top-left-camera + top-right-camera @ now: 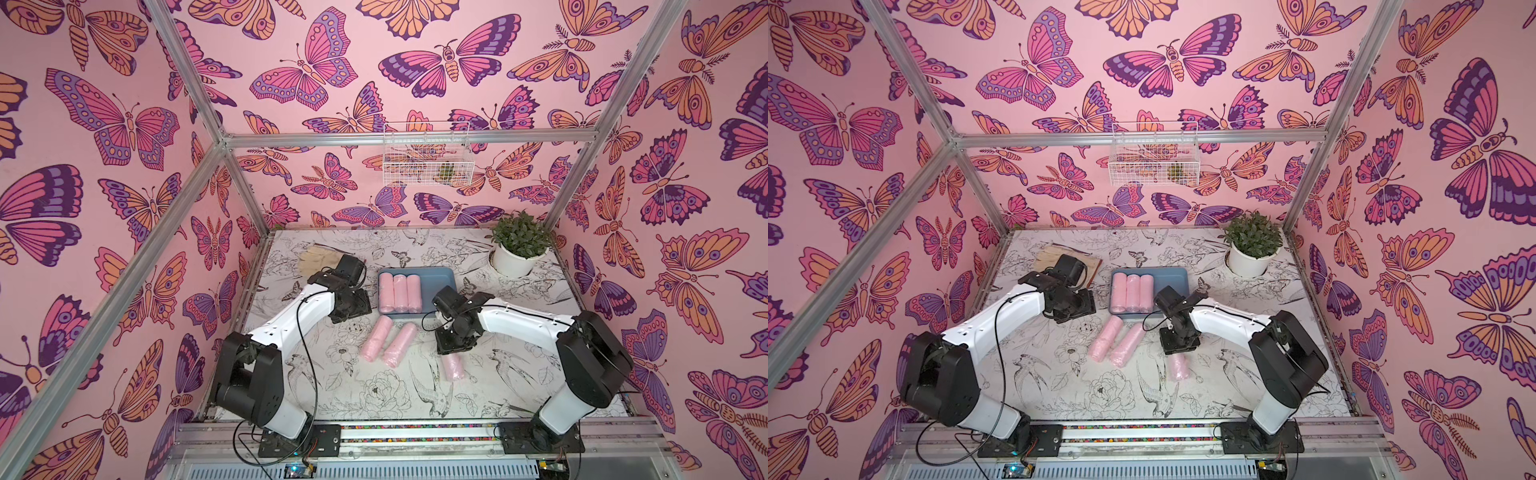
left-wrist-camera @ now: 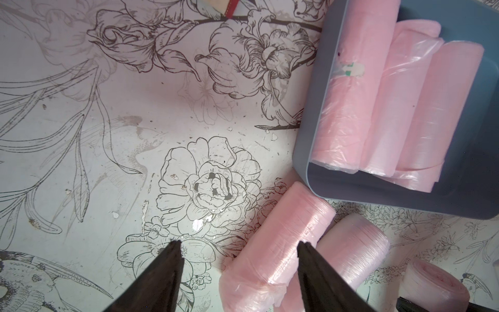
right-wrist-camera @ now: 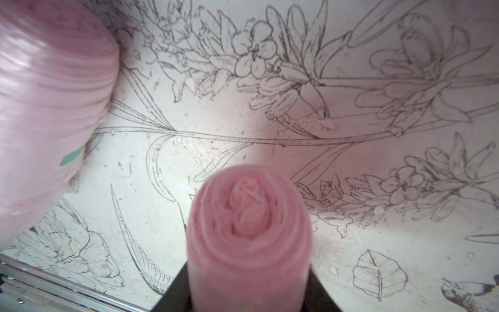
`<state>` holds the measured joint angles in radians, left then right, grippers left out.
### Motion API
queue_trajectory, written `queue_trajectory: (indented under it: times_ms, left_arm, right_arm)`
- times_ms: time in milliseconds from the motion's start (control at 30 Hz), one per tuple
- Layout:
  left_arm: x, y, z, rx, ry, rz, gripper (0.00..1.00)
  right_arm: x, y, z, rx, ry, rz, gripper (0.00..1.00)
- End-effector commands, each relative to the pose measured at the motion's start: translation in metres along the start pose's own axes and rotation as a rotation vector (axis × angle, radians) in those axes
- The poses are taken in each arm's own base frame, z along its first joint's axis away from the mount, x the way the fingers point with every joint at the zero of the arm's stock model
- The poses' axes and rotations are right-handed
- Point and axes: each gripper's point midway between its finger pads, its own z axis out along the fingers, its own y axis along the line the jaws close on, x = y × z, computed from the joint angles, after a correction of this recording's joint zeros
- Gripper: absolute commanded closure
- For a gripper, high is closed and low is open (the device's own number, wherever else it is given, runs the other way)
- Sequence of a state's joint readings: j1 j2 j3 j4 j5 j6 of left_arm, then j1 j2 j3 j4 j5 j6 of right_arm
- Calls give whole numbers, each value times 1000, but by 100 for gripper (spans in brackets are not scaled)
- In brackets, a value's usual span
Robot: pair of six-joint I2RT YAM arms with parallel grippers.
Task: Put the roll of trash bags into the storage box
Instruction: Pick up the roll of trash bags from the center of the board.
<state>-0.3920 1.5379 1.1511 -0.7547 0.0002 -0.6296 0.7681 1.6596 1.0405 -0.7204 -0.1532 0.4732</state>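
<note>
The storage box [image 1: 441, 274] [image 1: 1174, 273] is a blue-grey tray at mid-table, and three pink rolls [image 1: 400, 293] lie side by side in its left part. My right gripper [image 1: 451, 356] [image 3: 249, 283] is shut on a roll of trash bags [image 1: 453, 368] [image 3: 249, 224], just in front of the box's right end. That roll juts out past the fingertips. Two more rolls [image 1: 376, 338] [image 1: 400, 345] lie on the table in front of the box. My left gripper [image 1: 345, 316] [image 2: 239, 245] hangs open and empty above the table, beside the nearer roll [image 2: 278, 243].
A potted plant [image 1: 517, 245] stands at the back right. A white wire basket [image 1: 426, 153] hangs on the back wall. A flat beige object [image 1: 313, 259] lies at the back left behind the left arm. Aluminium frame posts [image 1: 241, 183] edge the table.
</note>
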Motion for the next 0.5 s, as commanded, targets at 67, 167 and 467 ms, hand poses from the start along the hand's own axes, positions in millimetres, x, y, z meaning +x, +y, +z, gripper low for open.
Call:
queue_trajectory:
  times_ms: [67,167,467]
  left_arm:
    - [4,6,-1,-4,3,4,29]
    - [4,5,-2,2,0,3,29]
    - [1,3,4,-4,9,19,28]
  right_arm:
    - [-14,8,-20,-75,-55,3,55]
    - [-22,9,-26,-110,-75,24,55]
    - [-46,10,-42,-157,-106,38,56]
